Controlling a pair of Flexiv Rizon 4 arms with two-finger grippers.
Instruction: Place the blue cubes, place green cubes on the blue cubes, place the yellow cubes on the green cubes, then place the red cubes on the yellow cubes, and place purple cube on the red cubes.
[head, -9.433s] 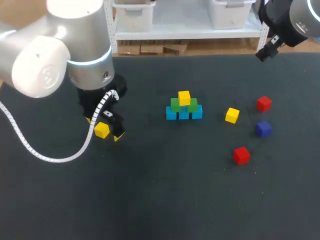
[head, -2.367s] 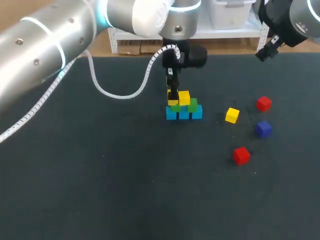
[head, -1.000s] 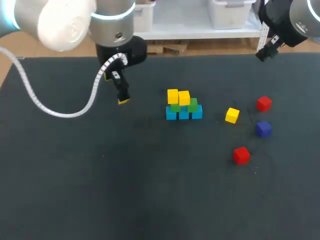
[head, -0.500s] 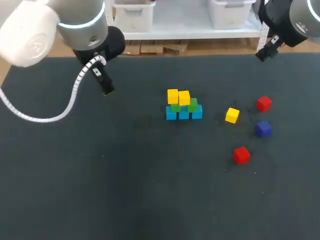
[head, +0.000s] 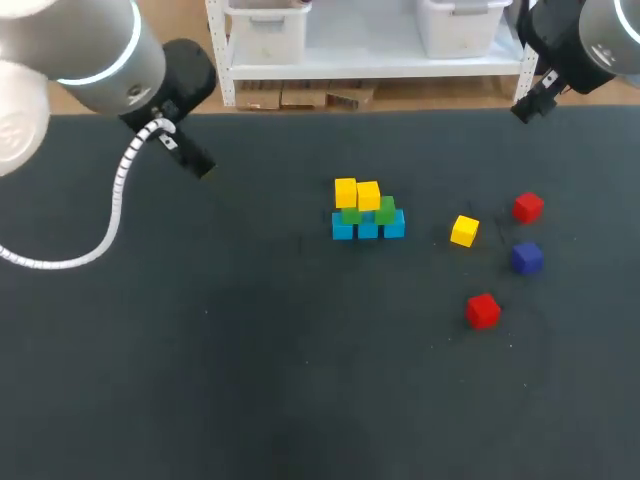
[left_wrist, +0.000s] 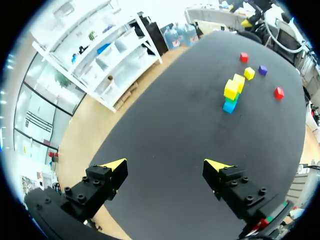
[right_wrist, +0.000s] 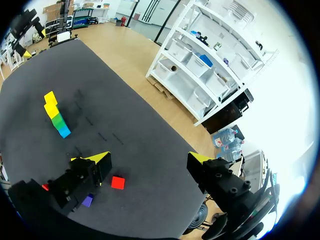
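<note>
The left gripper (left_wrist: 166, 165) holds its two fingers wide apart with nothing in them, over the far left of the table (head: 250, 380). The right gripper (right_wrist: 147, 158) is wide and empty too, by the far right corner. In the middle sit the blue cubes (head: 368, 229), with green cubes (head: 386, 212) on them and two yellow cubes (head: 357, 193) on top. A loose yellow cube (head: 463, 231), the red cubes (head: 527, 207) and the purple cube (head: 527, 257) lie to the right. The loose yellow cube probably goes next. A gripper should come straight down, squeeze two flat sides, and set it down softly so the pile does not tip.
</note>
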